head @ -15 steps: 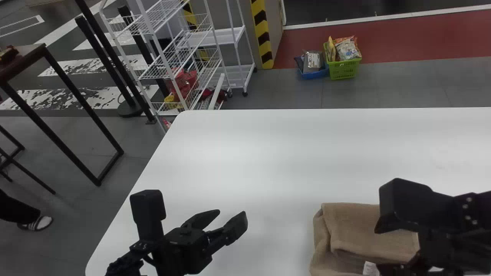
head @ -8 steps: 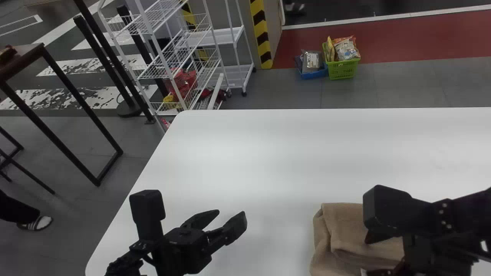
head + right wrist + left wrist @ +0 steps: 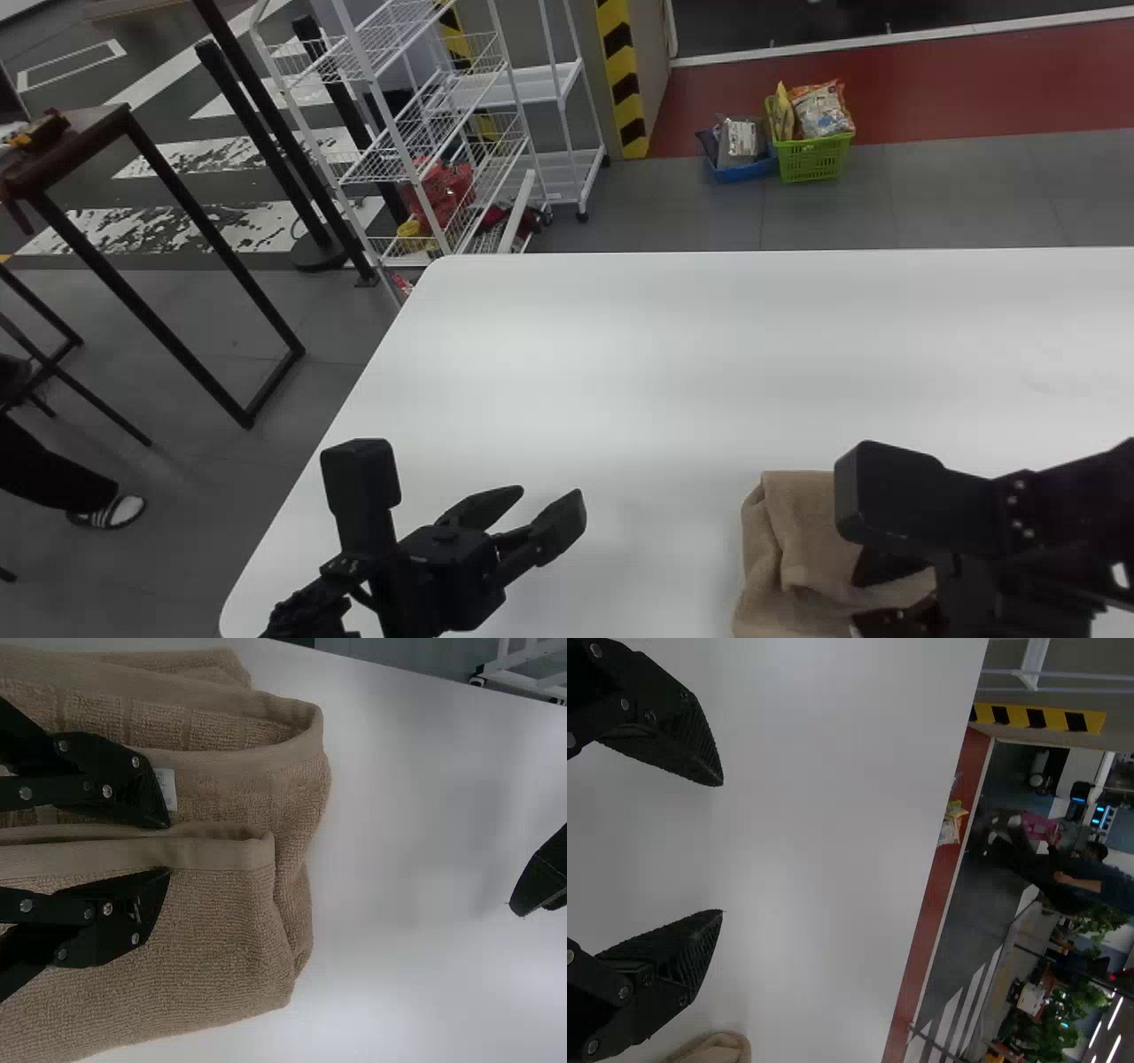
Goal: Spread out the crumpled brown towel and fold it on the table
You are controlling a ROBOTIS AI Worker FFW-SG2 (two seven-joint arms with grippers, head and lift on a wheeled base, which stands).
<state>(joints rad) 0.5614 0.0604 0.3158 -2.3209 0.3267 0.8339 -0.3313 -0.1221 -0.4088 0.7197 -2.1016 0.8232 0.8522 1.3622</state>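
Ribbed, matt terry-cloth towel [image 3: 213, 939].

A large open indoor space of the lab or workshop kind is suggested; which of the two cannot be told. Grey floor tiles [image 3: 824, 208] are bordered by a broad red floor band [image 3: 930, 97], and a corner is marked with yellow-and-black striped tape [image 3: 625, 80]. Beyond the smooth white bench [image 3: 664, 354], packaged goods [image 3: 819, 111] are held in a lime-green plastic basket [image 3: 811, 161]. Leafy green plants [image 3: 1050, 1028] are seen below long white ceiling lights [image 3: 1114, 1013].
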